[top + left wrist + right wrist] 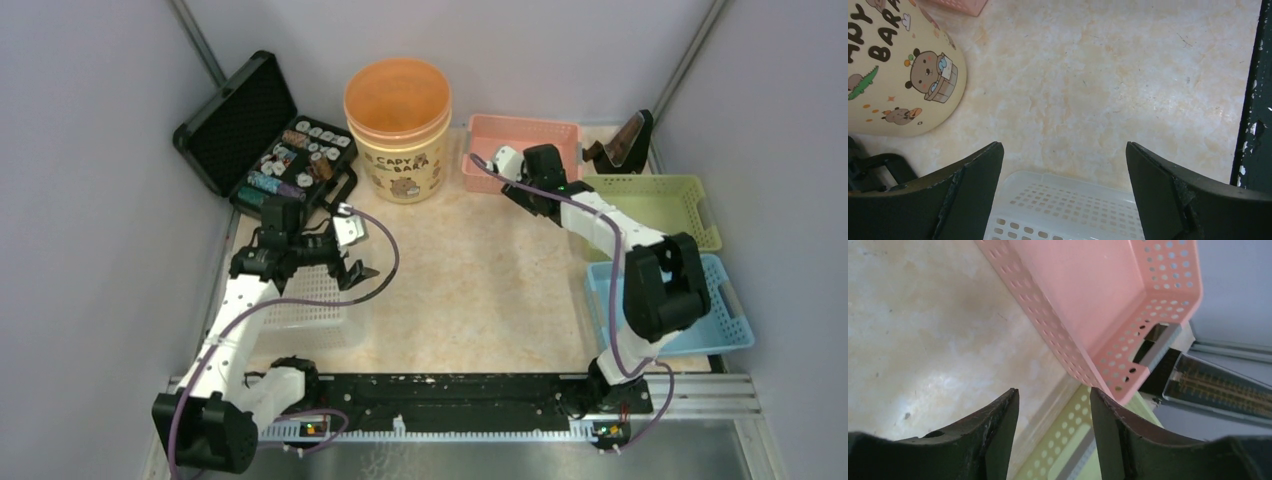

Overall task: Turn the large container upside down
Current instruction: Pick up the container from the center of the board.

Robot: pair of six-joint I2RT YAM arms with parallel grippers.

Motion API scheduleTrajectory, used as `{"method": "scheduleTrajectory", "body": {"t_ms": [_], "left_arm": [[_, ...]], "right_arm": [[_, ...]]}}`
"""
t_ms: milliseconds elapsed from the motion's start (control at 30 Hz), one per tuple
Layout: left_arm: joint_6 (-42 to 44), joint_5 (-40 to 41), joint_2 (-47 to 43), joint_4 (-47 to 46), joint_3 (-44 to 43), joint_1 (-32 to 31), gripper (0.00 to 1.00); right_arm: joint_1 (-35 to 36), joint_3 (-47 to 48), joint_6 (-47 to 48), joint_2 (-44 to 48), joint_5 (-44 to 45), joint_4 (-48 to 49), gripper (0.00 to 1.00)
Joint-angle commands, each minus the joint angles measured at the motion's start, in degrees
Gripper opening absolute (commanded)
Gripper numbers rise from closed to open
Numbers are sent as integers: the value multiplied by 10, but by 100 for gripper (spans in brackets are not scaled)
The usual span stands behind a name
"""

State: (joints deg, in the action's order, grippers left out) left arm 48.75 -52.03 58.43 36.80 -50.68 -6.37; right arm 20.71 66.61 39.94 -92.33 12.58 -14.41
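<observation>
The large container [398, 130] is a cream tub with cartoon capybaras and an orange rim. It stands upright, mouth up, at the back middle of the table. Its lower side shows at the top left of the left wrist view [893, 75]. My left gripper [355, 272] is open and empty, in front of and left of the tub, over a white basket's edge; its jaws are wide apart in the left wrist view [1063, 147]. My right gripper [548, 178] is open and empty, right of the tub, over the corner where the pink and green baskets meet [1054, 392].
An open black case [270, 150] of small items lies left of the tub. A white basket [305, 300] [1063, 210] sits under the left gripper. The pink basket [520, 150] [1098, 295], green basket [655, 205] [1068, 440], a blue basket [690, 310] and a black stand [625, 145] fill the right side.
</observation>
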Motion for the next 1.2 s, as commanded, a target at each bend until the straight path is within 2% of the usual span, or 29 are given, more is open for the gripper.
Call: {"method": "scheduleTrajectory", "body": {"t_ms": [0,133,400,600,967,1033,1167], "left_arm": [[-1,-35,-36,-40,19,-1,99],[2,-32,-37,-37,24,0,99],[5,-35,-37,-43,33,0,99],[5,-36,-36,-44,36,0,99],[3,-35,-33,-46,37,0,99],[2,-34,-32,-46,36,0,99],[2,-35,-31,-48,37,0,99]], "right_arm": [[-1,91,47,-81,-1,21,51],[-2,135,40,-125,-6,15,49],[-7,108,85,-136,-48,35,48],[-22,103,98,-143,-96,42,36],[-36,126,130,-169,-152,7,36],[-36,129,132,-172,-155,2,30],[-36,139,136,-174,-165,-11,13]]}}
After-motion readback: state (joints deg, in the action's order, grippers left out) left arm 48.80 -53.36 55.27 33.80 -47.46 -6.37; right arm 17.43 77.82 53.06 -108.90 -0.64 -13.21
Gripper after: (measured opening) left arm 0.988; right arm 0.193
